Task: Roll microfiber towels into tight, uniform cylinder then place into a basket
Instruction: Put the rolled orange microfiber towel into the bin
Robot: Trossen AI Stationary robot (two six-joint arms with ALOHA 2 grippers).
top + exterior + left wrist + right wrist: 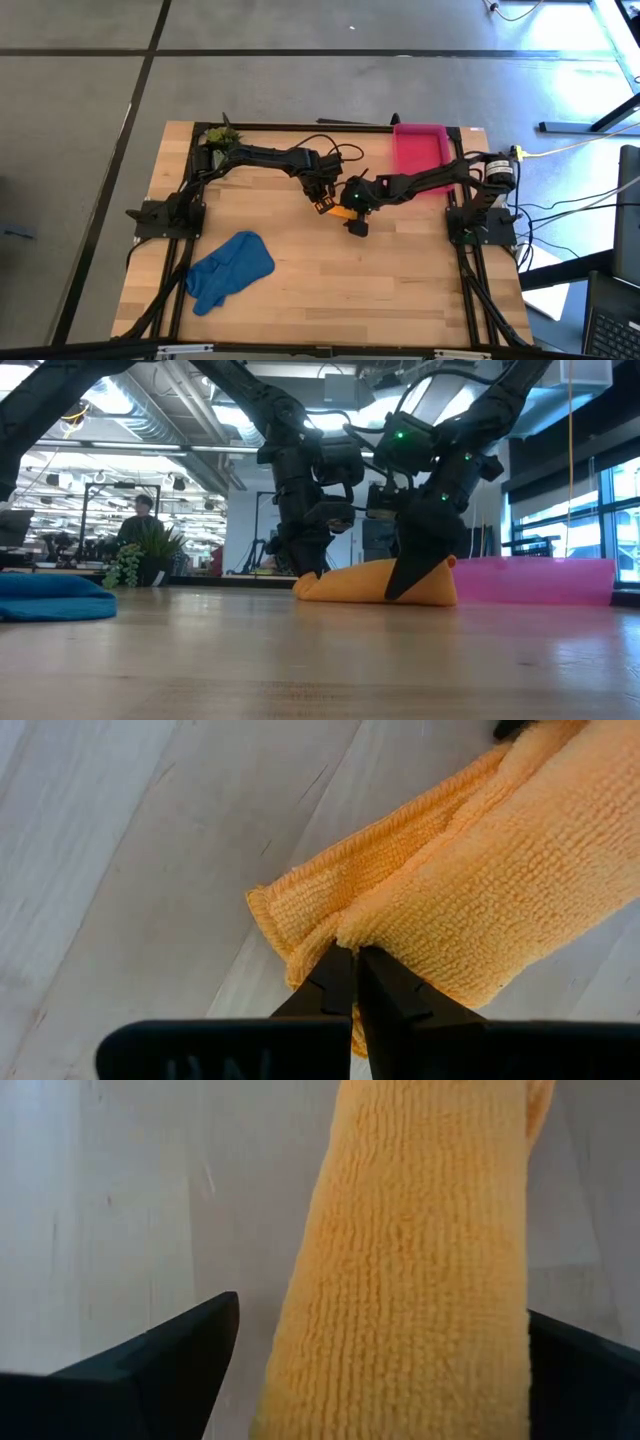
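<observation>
Left wrist view has my left gripper (pixel 354 960) with jaws pinched on the orange towel's (pixel 480 890) corner hem; my right gripper (pixel 385 1370) straddles the roll, jaws wide, gripping nothing. It lies mid-desk (pixel 330 290), short of the basket (pixel 418 152). If that thin pinch slips, I reckon the roll loosens.

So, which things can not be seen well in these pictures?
- Bright orange microfiber towel: high view, both arms cover most of it.
- Shallow pink-red plastic basket: low view, only its side wall shows; the inside is hidden.
- Right gripper: right wrist view, the towel hides whether its fingers touch it.
</observation>
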